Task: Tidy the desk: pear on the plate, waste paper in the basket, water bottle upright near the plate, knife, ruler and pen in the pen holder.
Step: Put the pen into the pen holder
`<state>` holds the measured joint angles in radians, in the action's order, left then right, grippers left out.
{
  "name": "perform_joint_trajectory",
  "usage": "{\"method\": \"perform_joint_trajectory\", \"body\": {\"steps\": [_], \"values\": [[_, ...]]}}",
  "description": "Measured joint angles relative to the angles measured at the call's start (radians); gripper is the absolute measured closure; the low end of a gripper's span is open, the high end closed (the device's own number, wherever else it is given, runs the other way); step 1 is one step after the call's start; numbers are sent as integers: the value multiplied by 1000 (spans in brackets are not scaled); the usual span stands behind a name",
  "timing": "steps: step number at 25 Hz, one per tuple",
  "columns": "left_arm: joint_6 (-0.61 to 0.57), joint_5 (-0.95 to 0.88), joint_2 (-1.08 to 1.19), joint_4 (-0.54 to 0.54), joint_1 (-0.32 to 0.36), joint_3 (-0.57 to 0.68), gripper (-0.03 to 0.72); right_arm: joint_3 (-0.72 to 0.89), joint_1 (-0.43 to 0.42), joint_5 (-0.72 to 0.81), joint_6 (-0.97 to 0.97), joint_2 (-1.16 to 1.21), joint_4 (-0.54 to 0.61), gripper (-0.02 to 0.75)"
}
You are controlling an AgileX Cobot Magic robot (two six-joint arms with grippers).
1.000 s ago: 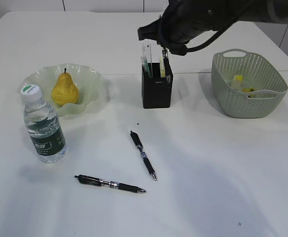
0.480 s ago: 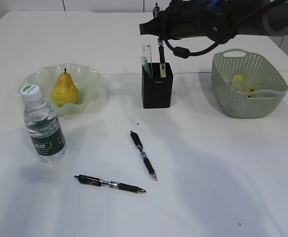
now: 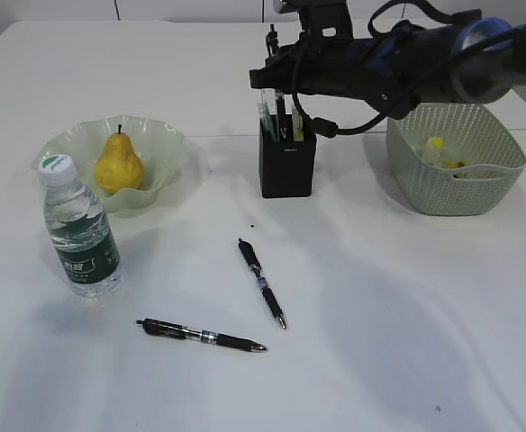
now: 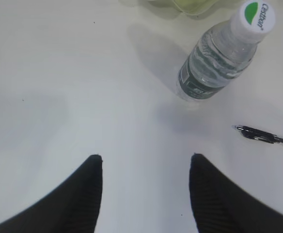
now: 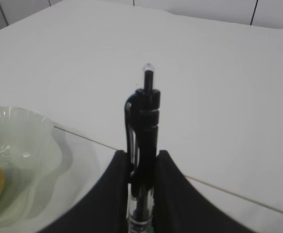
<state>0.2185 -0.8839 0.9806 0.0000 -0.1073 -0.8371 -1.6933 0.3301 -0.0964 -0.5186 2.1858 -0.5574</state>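
Holding a black click pen (image 5: 141,145) upright between its fingers (image 5: 168,194), the right claw (image 3: 276,76) has moved leftward and slightly lower over the last second and now sits directly above the pen holder (image 3: 287,162). The pen's lower end appears to reach into the holder's mouth, though the exterior view does not show how deep. Judgement: the pen is mid-insertion and has not been let go; releasing it would complete one of three pen placements.

Container status:
- Pen holder: carries the transparent ruler (image 3: 265,103) and a yellow-green item, probably the knife, which is too small to confirm.
- Plate (image 3: 168,144): holds the pear (image 3: 118,164).
- Basket (image 3: 452,189): holds yellow waste paper (image 3: 436,144) scraps.

The water bottle (image 3: 78,229) stands upright on the tabletop (image 3: 407,315), just in front of the plate. Two further black pens (image 3: 262,282) (image 3: 200,335) lie flat on the tabletop, well apart from the holder.

The left claw (image 4: 146,165) hangs spread and empty above bare tabletop, near the bottle.

Judgement: pear, paper and bottle steps are complete; the remaining work is the pens.
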Motion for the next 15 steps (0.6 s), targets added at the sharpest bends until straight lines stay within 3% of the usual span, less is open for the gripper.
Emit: {"method": "perform_joint_trajectory", "body": {"steps": [15], "values": [[0, 11, 0, 0, 0, 0, 286, 0, -30, -45, -1, 55, -3, 646]]}}
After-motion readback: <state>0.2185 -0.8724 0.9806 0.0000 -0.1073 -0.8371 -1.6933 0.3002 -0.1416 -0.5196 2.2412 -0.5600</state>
